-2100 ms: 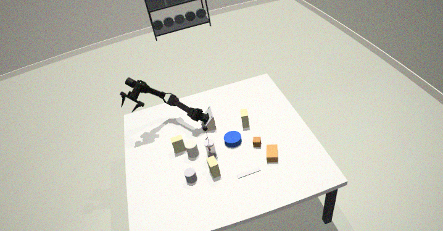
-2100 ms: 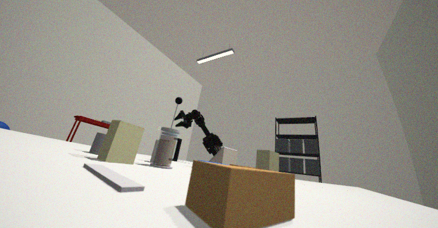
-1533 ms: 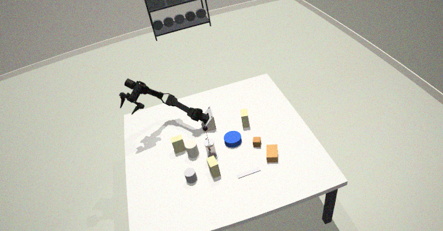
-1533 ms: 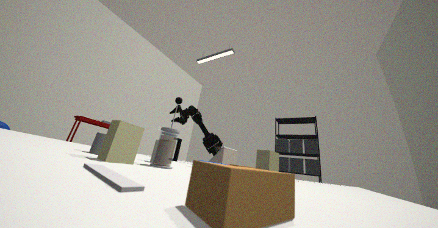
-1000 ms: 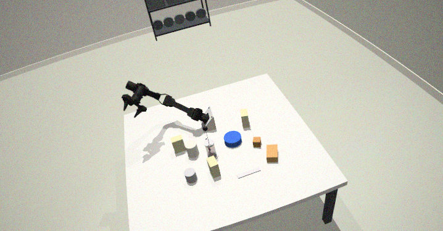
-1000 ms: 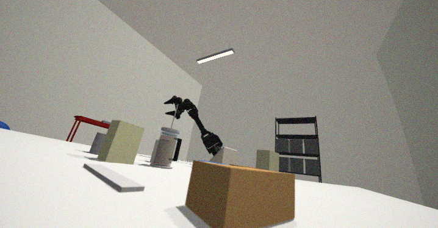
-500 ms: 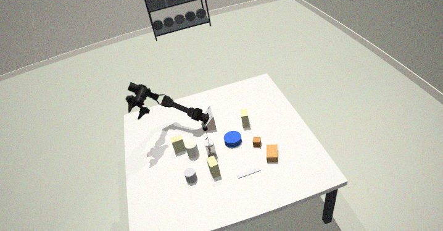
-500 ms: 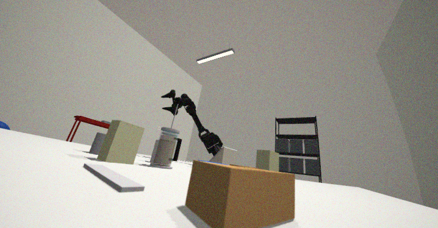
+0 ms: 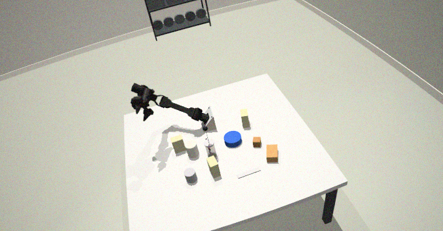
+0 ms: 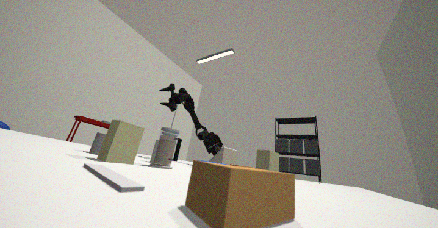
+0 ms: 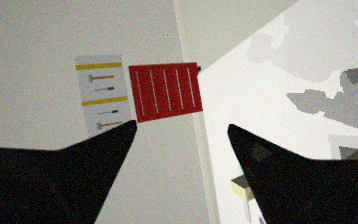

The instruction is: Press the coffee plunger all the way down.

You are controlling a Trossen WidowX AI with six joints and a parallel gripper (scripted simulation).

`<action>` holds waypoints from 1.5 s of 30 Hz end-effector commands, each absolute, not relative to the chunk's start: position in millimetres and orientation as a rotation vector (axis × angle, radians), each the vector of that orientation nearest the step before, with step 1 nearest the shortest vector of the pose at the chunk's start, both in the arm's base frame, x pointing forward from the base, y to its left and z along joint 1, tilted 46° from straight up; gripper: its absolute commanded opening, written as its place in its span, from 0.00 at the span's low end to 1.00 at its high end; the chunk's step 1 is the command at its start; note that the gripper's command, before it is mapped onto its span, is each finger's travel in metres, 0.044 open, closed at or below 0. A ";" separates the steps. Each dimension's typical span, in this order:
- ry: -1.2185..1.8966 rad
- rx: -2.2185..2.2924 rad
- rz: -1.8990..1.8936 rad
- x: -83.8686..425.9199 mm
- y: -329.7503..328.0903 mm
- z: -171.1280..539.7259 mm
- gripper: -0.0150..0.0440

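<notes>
A plain grey room with pale flooring surrounds a matte white square table [image 9: 278,180], and a dark metal shelf rack [image 9: 174,7] stands by the far wall. The coffee press [image 9: 210,150], a clear cylinder with a thin upright rod topped by a small black ball knob [image 9: 204,128], stands near the middle of the table, closer to its left edge, between a pale grey cylinder [image 9: 192,149] and a flat blue disc [image 9: 232,138]. Blocky yellow and orange boxes, sharp-edged and dull-surfaced, sit around it, with a thin grey slab [image 9: 248,173] toward the near edge. The black gripper [image 9: 142,109] hangs over the far left corner, well apart from the press, its pointed fingers spread wide with nothing between them.
</notes>
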State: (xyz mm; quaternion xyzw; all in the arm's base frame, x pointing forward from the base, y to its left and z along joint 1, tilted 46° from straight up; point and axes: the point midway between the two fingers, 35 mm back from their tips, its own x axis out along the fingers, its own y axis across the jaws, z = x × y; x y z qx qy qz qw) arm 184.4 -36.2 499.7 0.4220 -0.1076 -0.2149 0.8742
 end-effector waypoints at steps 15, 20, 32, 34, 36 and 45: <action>0.262 0.103 -0.385 277.9 105.8 352.4 1.00; 0.383 -0.267 -0.338 280.2 151.3 286.4 1.00; 0.465 -0.759 -0.264 258.6 175.1 199.5 1.00; 0.462 -0.757 -0.269 258.9 165.8 190.2 1.00; 0.459 -0.755 -0.277 258.8 154.4 179.2 1.00; 0.459 -0.754 -0.280 259.8 145.5 169.0 1.00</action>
